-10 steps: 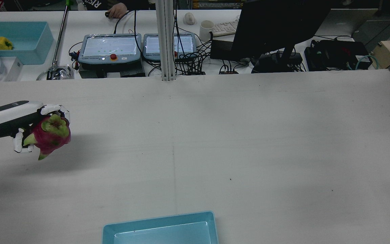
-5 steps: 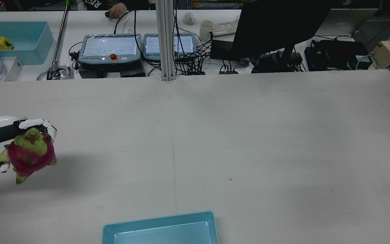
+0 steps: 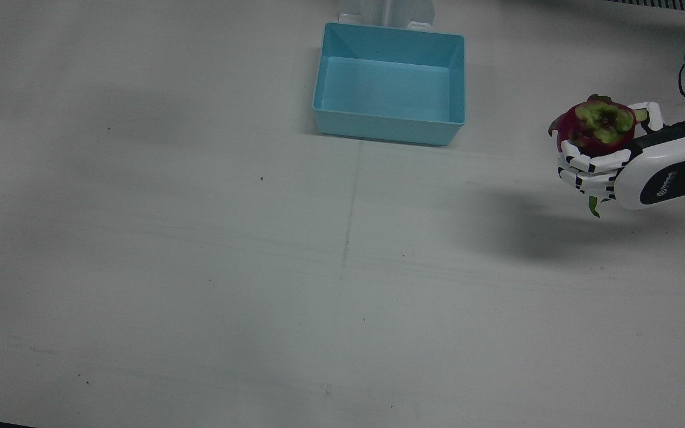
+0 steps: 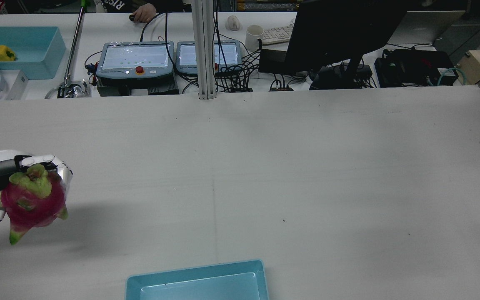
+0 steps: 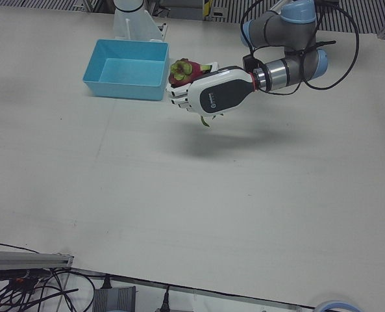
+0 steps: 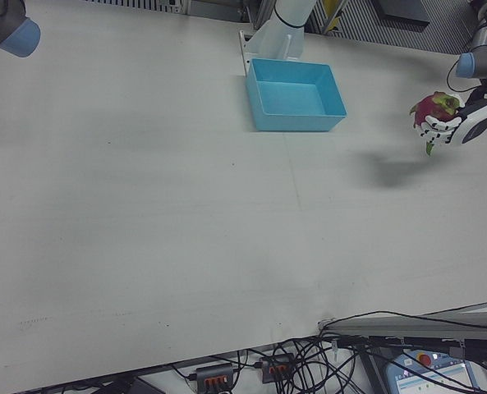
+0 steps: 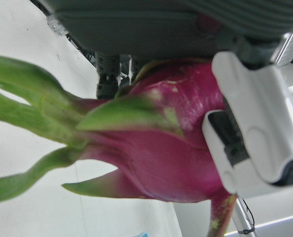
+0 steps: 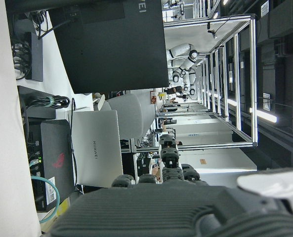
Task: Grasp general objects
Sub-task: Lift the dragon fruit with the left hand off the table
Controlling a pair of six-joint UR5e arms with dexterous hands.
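Observation:
A pink dragon fruit (image 3: pixel 595 125) with green scales hangs above the table, and my left hand (image 3: pixel 598 169) is shut on it from the side. In the rear view the dragon fruit (image 4: pixel 31 204) and the left hand (image 4: pixel 50 162) are at the far left edge. The left-front view has the left hand (image 5: pixel 208 94) with the fruit (image 5: pixel 181 69) just right of the blue bin (image 5: pixel 124 88). The fruit (image 7: pixel 171 148) fills the left hand view, with a white finger (image 7: pixel 255 133) pressed on it. The grey palm of my right hand (image 8: pixel 151 207) shows, with its dark fingers and a blurred white thumb.
The empty blue bin (image 3: pixel 390 128) stands at the robot's edge of the table, mid-width. Beyond the far edge are two teach pendants (image 4: pixel 136 58), a post (image 4: pixel 204 50), a monitor (image 4: pixel 340 29), cables, and a second blue bin (image 4: pixel 19 50) with a yellow pepper.
My left hand has carried the dragon fruit down and to the left in the rear view, nearer the robot's side of the table. The grip looks the same.

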